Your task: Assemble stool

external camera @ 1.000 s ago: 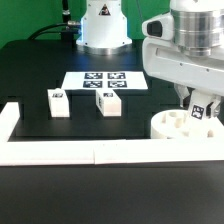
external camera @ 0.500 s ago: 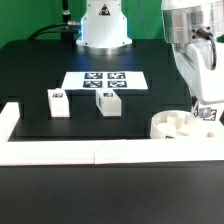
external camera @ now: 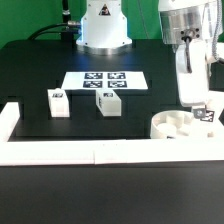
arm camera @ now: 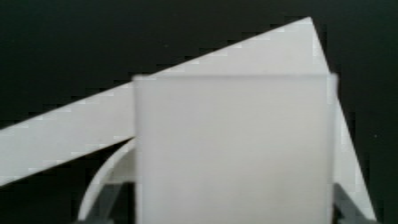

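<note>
The round white seat [external camera: 172, 127] sits at the exterior view's right, just inside the border rail. My gripper [external camera: 205, 108] hangs above its right part, shut on a white leg block [external camera: 207, 116] with a tag, held upright at the seat's top. In the wrist view the same leg block [arm camera: 231, 140] fills the space between my two fingers [arm camera: 111, 190]. Two other tagged leg blocks [external camera: 58, 102] [external camera: 107, 102] stand loose on the black table to the left.
The marker board [external camera: 105, 80] lies flat at the back middle. The long white border rail [external camera: 70, 151] runs along the front and turns up at the left end [external camera: 9, 120]. The arm's base [external camera: 103, 25] stands behind the board.
The hand has turned about its vertical axis. It still holds the leg block over the seat. The loose blocks have not moved.
</note>
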Available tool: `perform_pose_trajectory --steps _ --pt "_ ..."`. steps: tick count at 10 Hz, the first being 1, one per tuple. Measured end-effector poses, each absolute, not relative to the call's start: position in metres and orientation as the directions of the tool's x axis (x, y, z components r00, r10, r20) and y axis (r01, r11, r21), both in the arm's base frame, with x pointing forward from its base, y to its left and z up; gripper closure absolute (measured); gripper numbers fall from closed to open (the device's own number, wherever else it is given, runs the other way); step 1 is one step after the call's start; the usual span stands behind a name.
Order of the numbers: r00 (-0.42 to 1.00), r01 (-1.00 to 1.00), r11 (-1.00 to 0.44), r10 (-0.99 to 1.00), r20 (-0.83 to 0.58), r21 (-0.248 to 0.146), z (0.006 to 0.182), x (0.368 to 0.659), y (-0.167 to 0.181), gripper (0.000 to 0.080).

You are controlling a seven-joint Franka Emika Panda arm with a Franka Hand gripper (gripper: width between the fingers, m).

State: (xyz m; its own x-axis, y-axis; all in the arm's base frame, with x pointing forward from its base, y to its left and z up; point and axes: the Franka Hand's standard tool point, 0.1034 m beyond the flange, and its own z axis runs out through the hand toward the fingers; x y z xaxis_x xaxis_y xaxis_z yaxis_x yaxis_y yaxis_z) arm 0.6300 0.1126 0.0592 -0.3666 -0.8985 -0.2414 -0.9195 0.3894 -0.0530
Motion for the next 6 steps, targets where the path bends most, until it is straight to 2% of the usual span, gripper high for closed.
perform_pose_trajectory --steps 2,4,6 --pt "-0.578 -0.789 0.613 -0.759 -0.3 -0.03 0.0597 0.6335 0.1076 0.0463" --pt "-0.674 -0.695 0.719 -0.655 -0.341 -0.007 0.0607 0.6349 0.1107 0.0463" --pt "-0.732 -0.601 0.798 -0.566 -0.379 -0.031 0.0604 0.6357 0.1105 0.0463"
